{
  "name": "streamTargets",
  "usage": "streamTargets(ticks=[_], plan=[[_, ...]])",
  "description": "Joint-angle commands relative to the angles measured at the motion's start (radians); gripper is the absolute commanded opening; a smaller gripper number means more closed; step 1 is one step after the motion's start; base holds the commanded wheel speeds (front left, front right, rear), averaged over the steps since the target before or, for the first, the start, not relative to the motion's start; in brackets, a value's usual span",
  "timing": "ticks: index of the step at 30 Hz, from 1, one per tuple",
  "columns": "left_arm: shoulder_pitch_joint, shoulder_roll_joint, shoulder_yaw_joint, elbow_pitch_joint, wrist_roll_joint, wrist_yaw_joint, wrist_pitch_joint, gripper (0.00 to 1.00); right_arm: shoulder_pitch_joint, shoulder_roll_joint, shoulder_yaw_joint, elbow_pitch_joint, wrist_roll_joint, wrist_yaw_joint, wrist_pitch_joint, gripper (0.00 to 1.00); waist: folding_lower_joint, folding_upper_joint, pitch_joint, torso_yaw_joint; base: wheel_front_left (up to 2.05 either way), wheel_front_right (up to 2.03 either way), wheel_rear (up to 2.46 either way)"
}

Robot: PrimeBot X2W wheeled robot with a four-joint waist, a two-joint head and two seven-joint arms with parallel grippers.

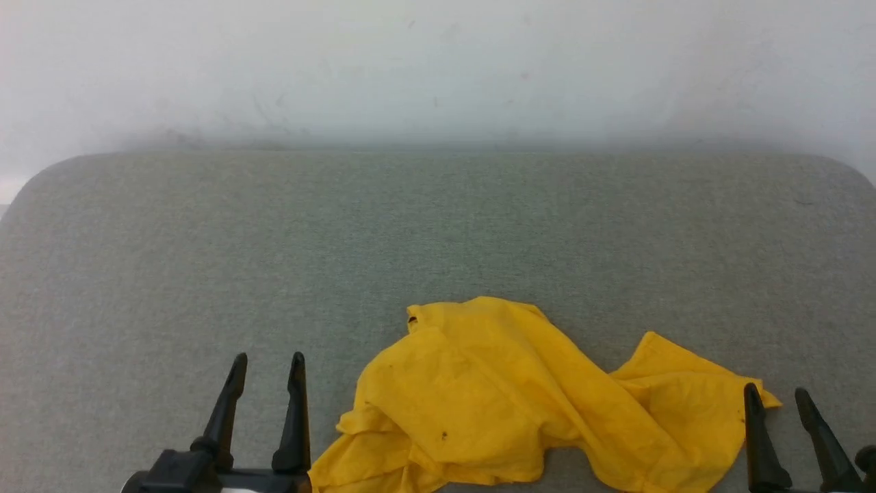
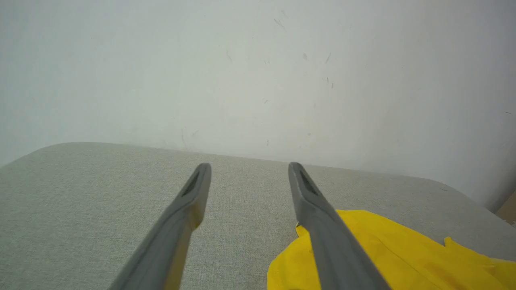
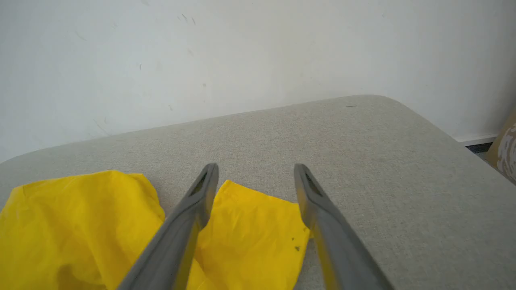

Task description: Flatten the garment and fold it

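1. A pale, scuffed wall [image 1: 438,68] rises at 12 o'clock in the head view.
2. Below it spreads the grey, fabric-covered counter [image 1: 205,239], rounded at its far corners.
3. The garment [image 1: 493,383], bright yellow, lies crumpled on the counter at 5 o'clock in the head view. Its near edge is cut off by that view's bottom.
4. The left gripper [image 1: 268,357] stands at 8 o'clock, just beside the cloth's 9 o'clock side, with its fingers spread apart and nothing between them.
5. The right gripper [image 1: 775,389] stands at 4 o'clock over the cloth's 3 o'clock corner. Its fingers are spread wide and clamp nothing, and they do not touch the cloth.
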Motion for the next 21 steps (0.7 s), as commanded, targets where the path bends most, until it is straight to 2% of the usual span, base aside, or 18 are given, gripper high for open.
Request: streamTargets(ticks=[1,5,7,11,13,18,21], plan=[[0.018,-0.001,-0.003,-0.008,0.019,-0.006,-0.005,1.0,0.006,0.003,-0.007,0.015,0.012,-0.001,-0.018,1.0,0.0,0.0,0.004,-0.031,0.0,0.0,0.0],[0.022,0.002,-0.031,0.017,0.03,-0.032,-0.003,1.0,-0.01,0.003,-0.016,0.036,0.014,-0.001,-0.035,1.0,0.0,0.0,0.007,-0.039,0.0,0.0,0.0],[0.003,0.019,-0.064,0.026,0.03,-0.049,0.032,1.0,-0.021,0.003,-0.022,0.041,0.011,-0.001,-0.037,1.0,0.0,0.0,0.011,-0.035,0.0,0.0,0.0],[-0.088,0.091,-0.16,0.022,0.029,-0.077,0.173,1.0,-0.039,0.003,-0.03,0.048,0.012,-0.001,-0.038,1.0,0.0,0.0,0.029,-0.017,0.0,0.0,0.0],[-0.117,0.106,-0.186,0.02,0.019,-0.081,0.214,1.0,-0.044,0.003,-0.029,0.049,0.015,-0.001,-0.037,1.0,0.0,0.0,0.036,-0.013,0.0,0.0,0.0],[-0.282,0.205,-0.368,0.027,-0.042,-0.086,0.418,1.0,-0.072,0.003,-0.016,0.059,0.02,-0.001,-0.034,1.0,0.0,0.0,0.079,-0.001,0.0,0.0,0.0],[-0.381,0.241,-0.45,0.046,-0.062,-0.086,0.488,1.0,-0.088,0.003,-0.007,0.068,0.021,-0.001,-0.032,1.0,0.0,0.0,0.112,-0.002,0.0,0.0,0.0]])
